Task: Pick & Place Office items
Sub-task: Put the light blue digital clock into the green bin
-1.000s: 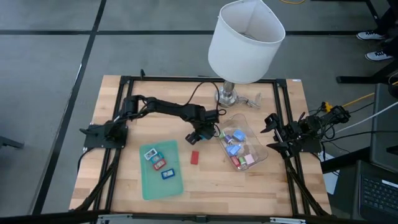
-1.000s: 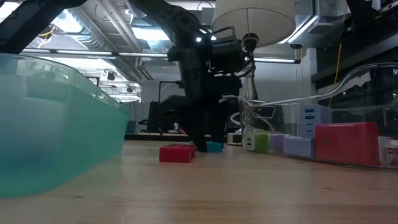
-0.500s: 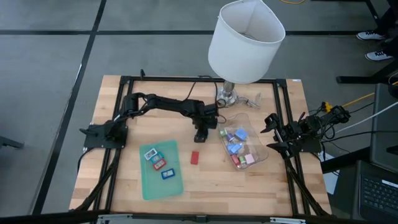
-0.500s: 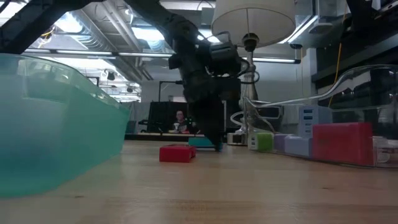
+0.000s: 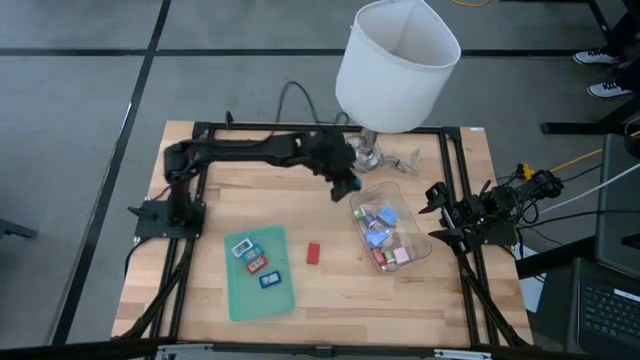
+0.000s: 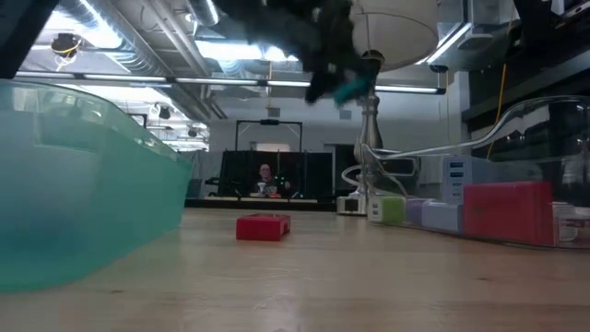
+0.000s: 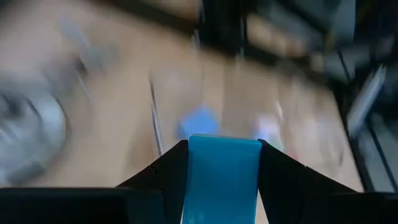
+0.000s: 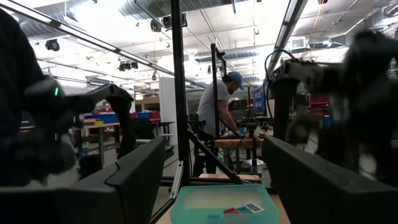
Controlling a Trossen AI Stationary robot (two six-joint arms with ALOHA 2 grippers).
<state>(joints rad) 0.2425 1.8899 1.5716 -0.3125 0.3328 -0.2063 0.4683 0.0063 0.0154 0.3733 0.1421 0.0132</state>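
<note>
My left gripper (image 5: 345, 187) is raised above the table, just left of the clear tub (image 5: 392, 236), and is shut on a teal piece (image 7: 222, 177). The piece also shows high in the low view (image 6: 352, 89). A red piece (image 5: 313, 253) lies flat on the table between the green tray (image 5: 262, 285) and the tub. Four small pieces lie on the tray. Several pieces in blue, pink, red and white lie in the tub. My right gripper (image 5: 436, 210) waits at the table's right edge, open and empty. My left gripper pinches the teal piece by its two opposite sides (image 7: 194, 163) between its two fingers. The piece is lifted clear of the table. The wrist view looks along the fingers, so how far back the piece reaches does not show.
A lamp with a white shade (image 5: 396, 62) stands on its metal base (image 5: 367, 155) at the table's far edge, just beyond my left gripper. A black frame runs around the table. Bare wood lies in front of the tray and tub.
My left gripper has risen from the table beside the red piece with the teal piece in its fingers. It has gone up, toward the far edge and to the right, toward the tub. The red piece has stayed put.
</note>
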